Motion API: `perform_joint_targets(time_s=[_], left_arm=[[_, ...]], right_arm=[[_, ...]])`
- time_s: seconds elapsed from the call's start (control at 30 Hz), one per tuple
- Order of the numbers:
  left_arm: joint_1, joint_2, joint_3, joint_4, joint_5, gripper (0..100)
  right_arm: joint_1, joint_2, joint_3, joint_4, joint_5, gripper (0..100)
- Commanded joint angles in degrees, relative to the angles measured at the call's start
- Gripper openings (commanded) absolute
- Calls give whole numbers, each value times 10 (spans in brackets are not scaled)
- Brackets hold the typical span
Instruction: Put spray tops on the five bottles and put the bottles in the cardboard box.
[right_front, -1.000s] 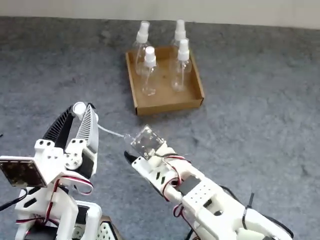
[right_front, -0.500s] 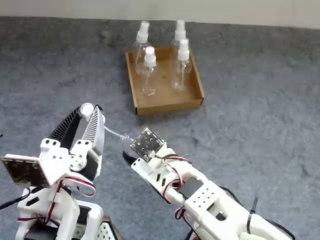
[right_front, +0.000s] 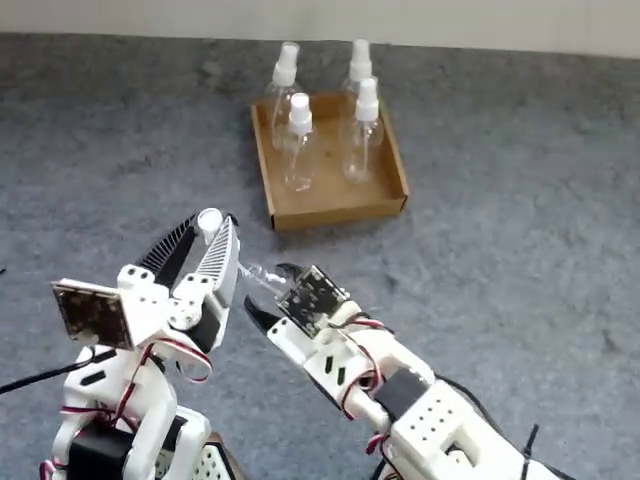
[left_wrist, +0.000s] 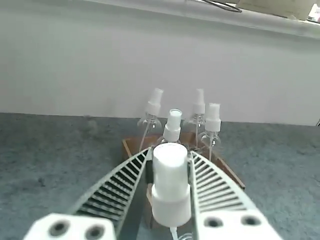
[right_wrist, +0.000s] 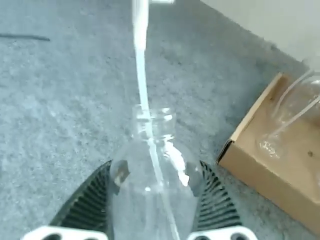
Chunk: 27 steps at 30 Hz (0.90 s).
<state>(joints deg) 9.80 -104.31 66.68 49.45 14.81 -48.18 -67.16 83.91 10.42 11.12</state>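
Observation:
My left gripper (right_front: 211, 224) is shut on a white spray top (left_wrist: 170, 186), held up off the carpet. The top's thin tube (right_wrist: 141, 75) slants down into the open neck of a clear bottle (right_wrist: 150, 186). My right gripper (right_wrist: 155, 169) is shut on that bottle's body, with its neck pointing toward the left gripper (left_wrist: 169, 156). In the high view the bottle (right_front: 260, 274) lies between the two arms, in the right gripper (right_front: 270, 290). The cardboard box (right_front: 333, 208) sits farther back. Two capped bottles (right_front: 299, 142) stand inside it and two more (right_front: 285, 72) at its back edge.
Grey carpet covers the whole work surface. A pale wall (left_wrist: 100, 65) rises behind the box. Open carpet lies to the left and right of the box (right_wrist: 260, 150).
The left arm has carried the spray top right toward the bottle. Its tube now reaches into the bottle's neck. The right gripper has shifted slightly with the bottle.

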Motion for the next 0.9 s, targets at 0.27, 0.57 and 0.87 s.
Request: perform_joint_targets(time_s=[0.27,0.57,0.87], left_arm=[[101,54,29,-49,-9,4],[138,196,18,-74,-7,4],[138,202,22,-86,-5,4]], right_arm=[[-4,-228,-10,144,-7,4],[87,-238,-14,145,-84,4],[115,-239,-14,145,-103,4]])
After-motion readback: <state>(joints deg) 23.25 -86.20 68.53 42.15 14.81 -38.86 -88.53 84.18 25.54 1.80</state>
